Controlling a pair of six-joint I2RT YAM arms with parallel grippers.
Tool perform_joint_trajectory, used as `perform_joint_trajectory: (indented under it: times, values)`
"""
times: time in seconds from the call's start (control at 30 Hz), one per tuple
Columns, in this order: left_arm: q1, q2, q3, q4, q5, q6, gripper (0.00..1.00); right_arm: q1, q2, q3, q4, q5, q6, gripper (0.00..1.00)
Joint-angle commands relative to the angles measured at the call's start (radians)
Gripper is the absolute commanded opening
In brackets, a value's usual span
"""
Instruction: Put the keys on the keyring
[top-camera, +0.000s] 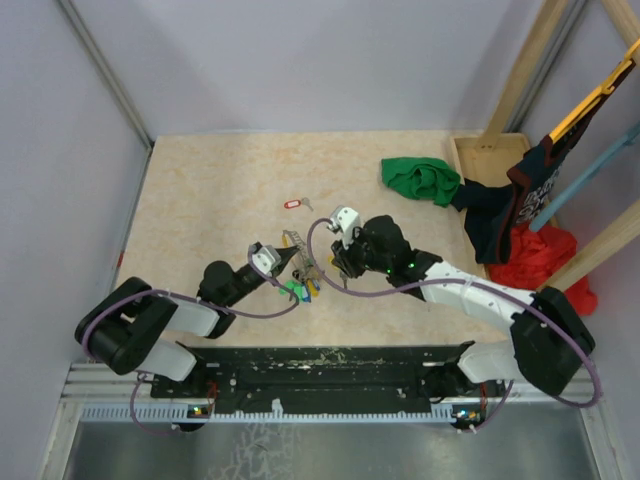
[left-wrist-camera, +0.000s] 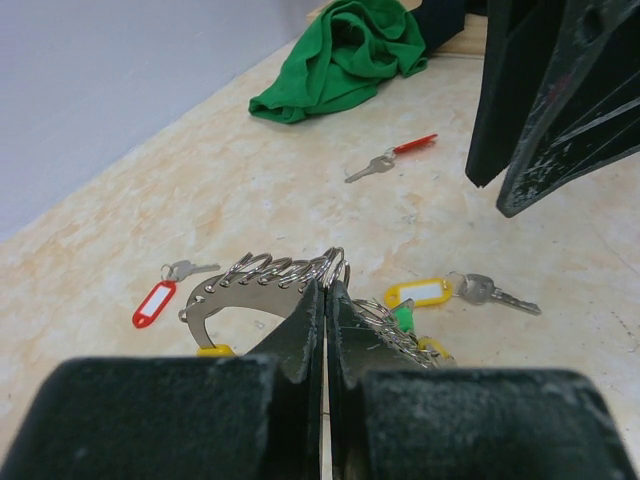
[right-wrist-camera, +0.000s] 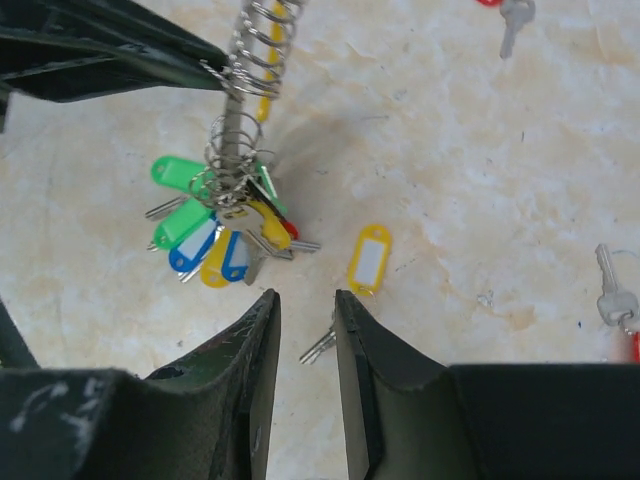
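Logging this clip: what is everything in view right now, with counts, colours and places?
keyring: one, grey, with coloured tags, table centre
yellow-tagged key: one, loose beside the keyring
red-tagged key: one, loose, beyond the keyring
green cloth: one, far right
red-headed key: one, slim, towards the green cloth
dark garment: one, right edge
red cloth: one, right edge
left gripper: one, black, shut on the keyring
right gripper: one, black, open over the yellow-tagged key

Beige speckled tabletop (top-camera: 200, 190); pale lilac-grey walls (top-camera: 300, 60) behind and left; bare timber posts (top-camera: 528, 70) far right.
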Motion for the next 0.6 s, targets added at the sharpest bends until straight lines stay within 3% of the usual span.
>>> perform_joint_trajectory:
  times: [0.0,0.57]
  values:
    - [0.003,-0.032,0.017,-0.003,-0.08,-0.009,0.0,-0.044,0.111,0.1,-0.079,0.089,0.117,0.29]
    - [0.027,-0.019,0.029,-0.018,-0.062,-0.033,0.0,-0.235,0.433,0.2,-0.041,-0.219,0.321,0.27]
